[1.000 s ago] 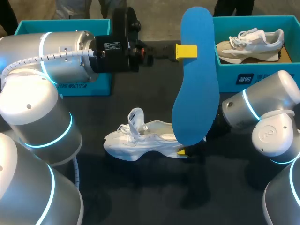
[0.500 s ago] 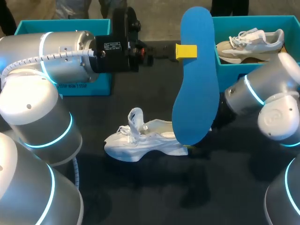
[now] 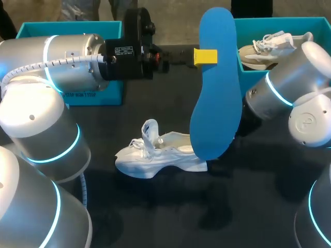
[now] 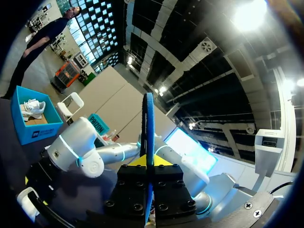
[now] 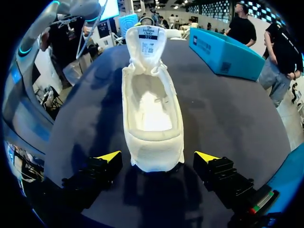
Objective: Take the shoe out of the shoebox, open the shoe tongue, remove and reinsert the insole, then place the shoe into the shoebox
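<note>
Blue insole (image 3: 216, 88) stands upright over the table's middle, clamped edge-on between the left gripper's (image 4: 148, 160) fingers (they press it from both sides). White shoe (image 3: 160, 155) lies on the dark table (image 3: 155, 217) below it, tongue raised. Right gripper (image 5: 158, 159) is spread wide around the heel, fingers not touching it.

The left arm (image 3: 72, 62) comes in from the left with its forearm lying level and the black wrist (image 3: 135, 44) ahead of it. The left gripper (image 3: 206, 57) is clamped on the upright insole (image 3: 217, 93), which sits edge-on between its fingers. The right arm (image 3: 289, 88) bends in from the right, forearm angled downward; the right gripper (image 5: 157, 157) is spread wide, both yellow tips touching nothing
</note>
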Motion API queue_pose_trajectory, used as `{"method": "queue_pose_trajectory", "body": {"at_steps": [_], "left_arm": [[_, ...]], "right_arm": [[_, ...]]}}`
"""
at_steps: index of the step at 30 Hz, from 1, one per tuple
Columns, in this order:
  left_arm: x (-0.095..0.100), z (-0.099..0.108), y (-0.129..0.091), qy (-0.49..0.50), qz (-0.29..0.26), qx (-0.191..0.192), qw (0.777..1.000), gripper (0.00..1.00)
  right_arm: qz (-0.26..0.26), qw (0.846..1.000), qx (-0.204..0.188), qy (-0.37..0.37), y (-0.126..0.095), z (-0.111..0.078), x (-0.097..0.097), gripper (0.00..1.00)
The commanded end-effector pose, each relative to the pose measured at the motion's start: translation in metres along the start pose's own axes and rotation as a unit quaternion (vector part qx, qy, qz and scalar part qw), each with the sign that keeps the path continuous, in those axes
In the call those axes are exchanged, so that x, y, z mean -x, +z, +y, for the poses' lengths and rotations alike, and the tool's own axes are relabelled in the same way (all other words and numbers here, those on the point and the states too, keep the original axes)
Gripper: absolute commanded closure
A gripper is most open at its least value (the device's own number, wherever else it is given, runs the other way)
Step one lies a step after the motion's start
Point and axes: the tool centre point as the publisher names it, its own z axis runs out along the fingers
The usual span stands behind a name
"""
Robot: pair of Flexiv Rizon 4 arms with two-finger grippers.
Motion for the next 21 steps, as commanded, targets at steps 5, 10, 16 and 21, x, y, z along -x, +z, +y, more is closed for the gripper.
{"method": "queue_pose_trajectory", "body": {"at_steps": [5, 10, 16, 21], "left_arm": [[0.0001, 0.0009, 0.0015, 0.000, -0.001, -0.001, 1.000, 1.00], [0.0001, 0.0009, 0.0015, 0.000, -0.001, -0.001, 1.000, 1.00], [0.0001, 0.0009, 0.0015, 0.000, -0.001, -0.001, 1.000, 1.00], [0.0001, 0.0009, 0.0015, 0.000, -0.001, -0.001, 1.000, 1.00]], "right_arm": [[-0.005, 1.000, -0.022, -0.001, -0.0136, 0.0061, -0.0079, 0.00], [-0.005, 1.000, -0.022, -0.001, -0.0136, 0.0061, -0.0079, 0.00], [-0.005, 1.000, -0.022, -0.001, -0.0136, 0.0061, -0.0079, 0.00], [-0.005, 1.000, -0.022, -0.001, -0.0136, 0.0061, -0.0079, 0.00]]}}
